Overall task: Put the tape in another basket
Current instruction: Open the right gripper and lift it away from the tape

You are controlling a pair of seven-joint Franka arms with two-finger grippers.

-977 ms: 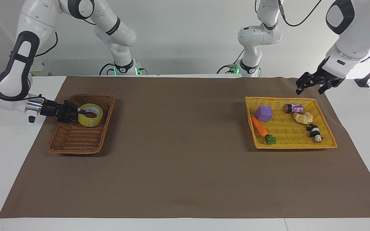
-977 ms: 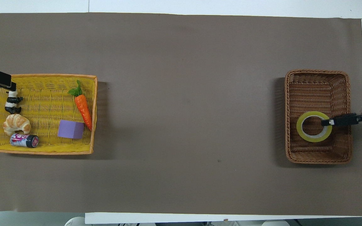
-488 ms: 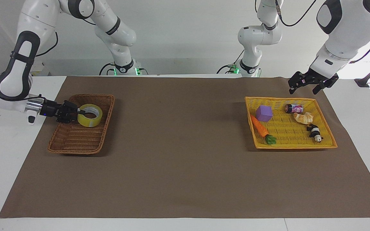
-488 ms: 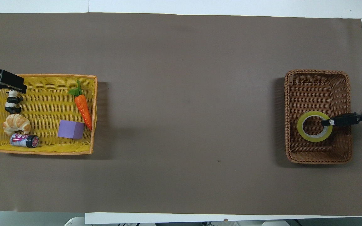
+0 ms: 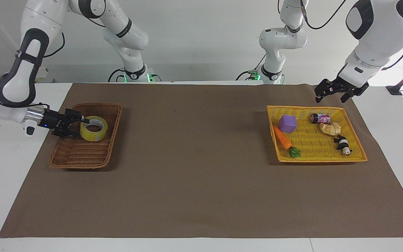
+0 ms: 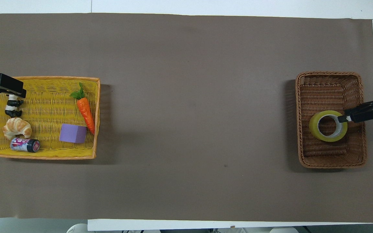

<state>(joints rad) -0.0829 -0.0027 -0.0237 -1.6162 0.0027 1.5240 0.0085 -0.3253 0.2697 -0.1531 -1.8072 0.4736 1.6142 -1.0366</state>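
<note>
The tape [image 5: 94, 128], a yellow roll with a pale core, is inside the brown wicker basket [image 5: 82, 164], tilted, near the wall at the right arm's end. My right gripper [image 5: 84, 121] reaches in over that wall and is open at the roll's wall. The tape [image 6: 328, 126], the right gripper [image 6: 342, 118] and the wicker basket [image 6: 329, 75] also show in the overhead view. My left gripper [image 5: 332, 92] hangs open and empty above the corner of the yellow mesh basket [image 5: 320, 159]; it also shows in the overhead view [image 6: 2, 88].
The yellow mesh basket [image 6: 44, 157] holds a carrot [image 6: 86, 111], a purple cube [image 6: 73, 133], a croissant [image 6: 16, 127], a small can [image 6: 24, 144] and a panda figure [image 6: 12, 108]. A brown mat [image 6: 189, 97] covers the table between the baskets.
My right gripper has drawn the tape toward the right arm's end and tilted it; the wicker basket slid slightly the same way. My left gripper stayed over the yellow basket's corner.
</note>
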